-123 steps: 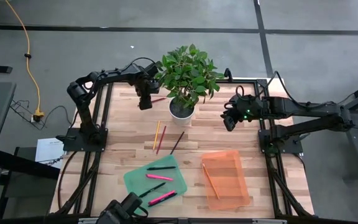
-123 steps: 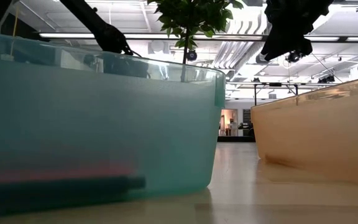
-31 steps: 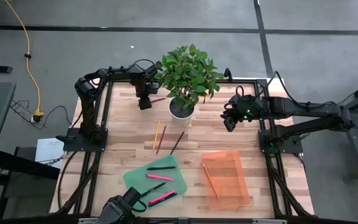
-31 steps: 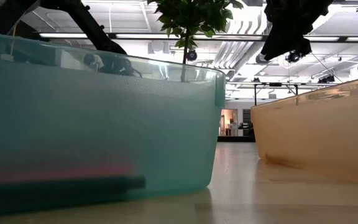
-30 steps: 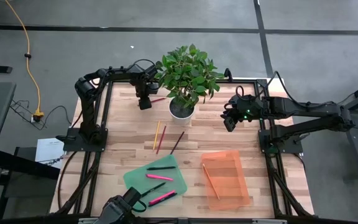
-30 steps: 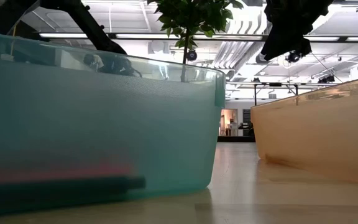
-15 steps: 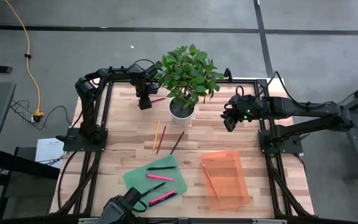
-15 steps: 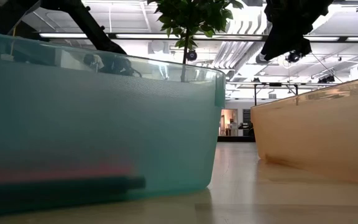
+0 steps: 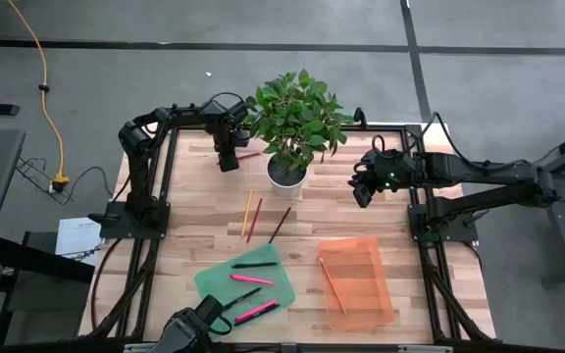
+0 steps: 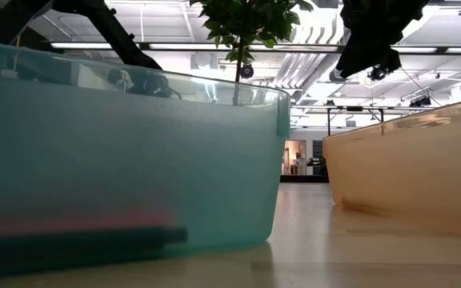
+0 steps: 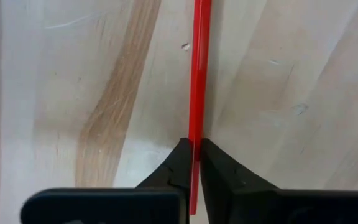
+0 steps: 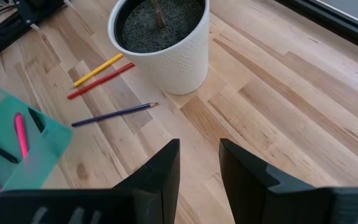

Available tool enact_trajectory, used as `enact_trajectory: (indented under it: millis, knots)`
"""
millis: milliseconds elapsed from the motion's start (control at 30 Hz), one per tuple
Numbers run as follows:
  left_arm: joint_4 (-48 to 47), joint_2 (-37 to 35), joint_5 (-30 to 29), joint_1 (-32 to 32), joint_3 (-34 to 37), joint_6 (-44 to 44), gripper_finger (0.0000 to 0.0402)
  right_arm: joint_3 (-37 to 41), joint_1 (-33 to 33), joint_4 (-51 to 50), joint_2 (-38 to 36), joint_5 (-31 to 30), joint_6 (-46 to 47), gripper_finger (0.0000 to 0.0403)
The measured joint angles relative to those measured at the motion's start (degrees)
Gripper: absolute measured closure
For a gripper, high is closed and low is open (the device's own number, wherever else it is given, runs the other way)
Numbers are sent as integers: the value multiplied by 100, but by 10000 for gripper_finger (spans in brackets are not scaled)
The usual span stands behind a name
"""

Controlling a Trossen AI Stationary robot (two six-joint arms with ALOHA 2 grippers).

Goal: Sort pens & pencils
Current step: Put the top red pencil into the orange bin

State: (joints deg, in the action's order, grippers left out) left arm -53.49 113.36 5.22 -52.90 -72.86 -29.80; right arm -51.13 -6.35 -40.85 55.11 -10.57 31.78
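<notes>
A red pencil (image 9: 251,156) lies on the table at the far side, left of the white plant pot (image 9: 286,173). My left gripper (image 9: 229,159) stands over its end and is shut on it. Three more pencils lie loose in front of the pot: yellow (image 9: 246,210), red (image 9: 254,219) and dark (image 9: 280,225). Pink and black pens (image 9: 251,279) lie in the green tray (image 9: 209,281). One orange pencil (image 9: 331,283) lies in the orange tray (image 9: 373,294). My right gripper (image 9: 361,195) hovers open, right of the pot. My left gripper (image 11: 195,144) pinches the red pencil's shaft (image 11: 197,124) between its two fingertips. The fingers come from above, pointing down, one on each side of the shaft. The pencil lies flat along the wooden table and runs straight out past the fingertips.
The leafy plant (image 9: 297,113) spreads over the far middle of the table, close to my left gripper. The right wrist view shows the pot (image 12: 166,59), the three loose pencils (image 12: 114,113) and the green tray's corner (image 12: 17,146). Bare wood lies between the pot and the orange tray.
</notes>
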Motion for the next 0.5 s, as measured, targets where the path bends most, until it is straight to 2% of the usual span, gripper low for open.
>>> enact_trajectory:
  millis: [167, 367, 500]
  knots:
    - [0, 4, 16, 0, 3, 0, 375, 0, 0, -1, 0, -2, -32, 300]
    - [-48, 4, 36, 0, 3, 2, 395, 0, 0, -1, 0, -2, -29, 300]
    - [-178, -11, 54, 4, 7, -28, 389, 0, 0, 0, 0, -2, 24, 300]
